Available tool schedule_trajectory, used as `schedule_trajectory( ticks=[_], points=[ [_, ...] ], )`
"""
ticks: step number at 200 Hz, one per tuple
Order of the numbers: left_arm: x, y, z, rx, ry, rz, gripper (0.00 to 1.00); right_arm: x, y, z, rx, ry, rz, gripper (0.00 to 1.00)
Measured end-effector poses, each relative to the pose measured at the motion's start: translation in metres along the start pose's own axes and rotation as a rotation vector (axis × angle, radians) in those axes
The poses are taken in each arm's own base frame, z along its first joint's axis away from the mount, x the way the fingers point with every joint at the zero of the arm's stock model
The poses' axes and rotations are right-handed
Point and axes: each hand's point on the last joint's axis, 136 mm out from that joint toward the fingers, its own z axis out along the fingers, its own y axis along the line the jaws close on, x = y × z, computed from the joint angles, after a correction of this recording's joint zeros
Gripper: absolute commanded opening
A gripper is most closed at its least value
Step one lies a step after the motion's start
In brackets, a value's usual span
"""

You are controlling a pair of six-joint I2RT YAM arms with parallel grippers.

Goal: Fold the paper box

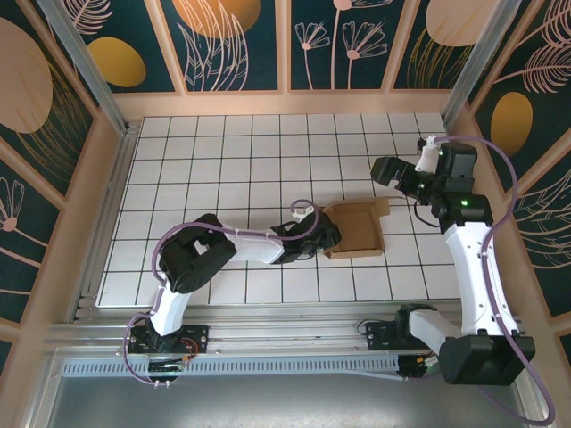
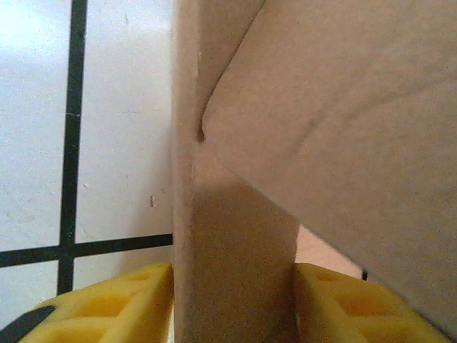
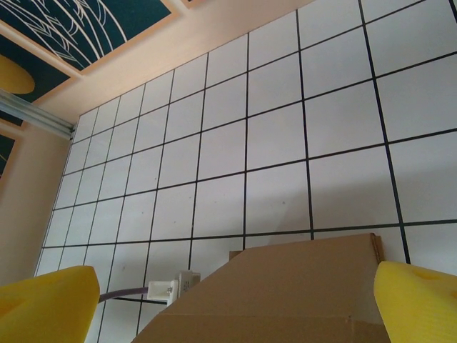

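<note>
L pincer (image 1: 331, 234) clamped on paper box (image 1: 359, 230) wall; wall to be held upright, grip steady. R pincer (image 1: 387, 172) wide open; to be lowered slowly onto opposite flap

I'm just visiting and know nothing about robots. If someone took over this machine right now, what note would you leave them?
Left gripper: its fingers sit either side of one upright wall of the paper box and seem to press on it.
Right gripper: open, holding nothing, hanging above the far right side of the box.
Box: on the gridded table, right of centre.
Done: it is partly formed, with some walls raised.
Left: one panel leans at an angle in the left wrist view, so the folding looks unfinished. The raised panels probably need tucking in.
</note>
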Motion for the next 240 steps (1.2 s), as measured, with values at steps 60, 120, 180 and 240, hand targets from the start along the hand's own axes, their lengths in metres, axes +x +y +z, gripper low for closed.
schedule_trajectory(
  ticks=[60,120,180,240],
  points=[
    [-0.002,0.002,0.01,-0.08,0.008,0.06,0.34,0.008,-0.004,0.003,0.0,0.008,0.004,0.99],
    [-0.011,0.002,0.019,-0.228,-0.01,0.212,0.36,0.009,-0.003,0.0,-0.003,-0.003,-0.001,0.99],
    [-0.021,0.014,0.02,-0.314,-0.029,0.291,0.13,0.011,-0.004,0.0,-0.005,-0.004,0.001,0.99],
    [-0.027,0.017,0.019,-0.324,-0.003,0.354,0.23,0.01,-0.004,0.0,-0.005,-0.006,0.0,0.99]
  ],
)
